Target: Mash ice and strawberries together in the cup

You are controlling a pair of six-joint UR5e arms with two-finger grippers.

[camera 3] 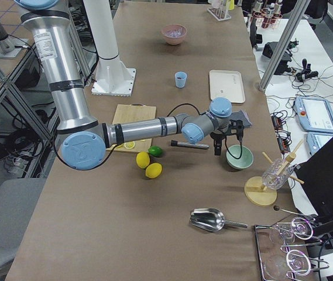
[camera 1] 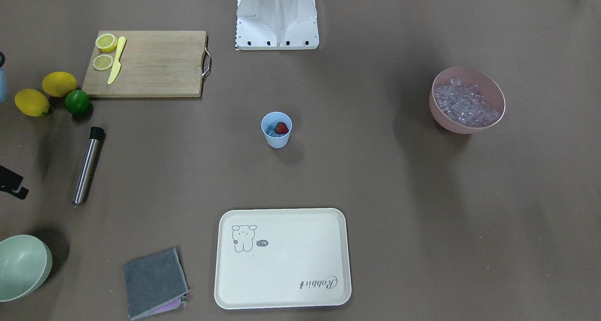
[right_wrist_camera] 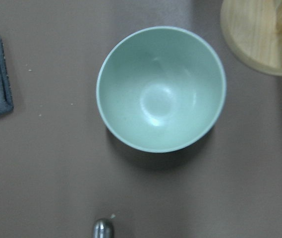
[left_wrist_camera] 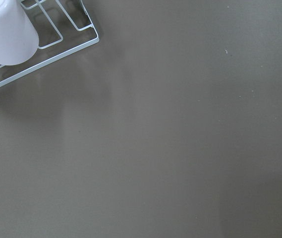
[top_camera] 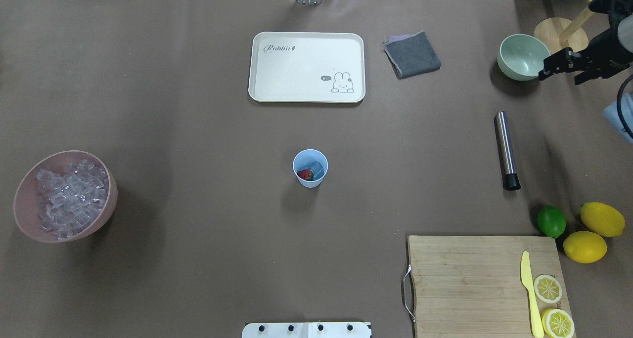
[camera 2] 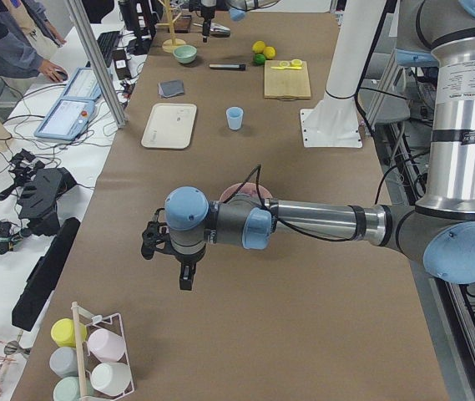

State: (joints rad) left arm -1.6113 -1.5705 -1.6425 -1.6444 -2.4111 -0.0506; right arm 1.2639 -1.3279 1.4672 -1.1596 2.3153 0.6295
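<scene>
The table (top_camera: pixel 198 130) is offering wide bare room around the task area. The left arm is reaching out over the table's far left end, well apart from everything needed; its left gripper (camera 2: pixel 166 267) is showing only in a side view, open and holding nothing. The right arm is hanging over the right end, its right gripper (top_camera: pixel 564 71) hovering above the pale green bowl (top_camera: pixel 509 66) with fingers spread and grasping nothing. The pink bowl (top_camera: pixel 29 219) of spare cubes is sitting far to the left. The muddler (top_camera: pixel 506 150) (a steel rod with a black end) is lying flat between the green bowl and the lime (top_camera: pixel 551 221), its long axis running roughly toward and away from the robot, black end nearer the robot. It is lying just robot-ward and inward of the right gripper, so the right arm is judged the one to fetch it, jaws set across the rod. The cup (top_camera: pixel 310 180) is standing upright at table centre, well apart from all else, already holding the strawberry (top_camera: pixel 305 174) and the ice (top_camera: pixel 316 169).
</scene>
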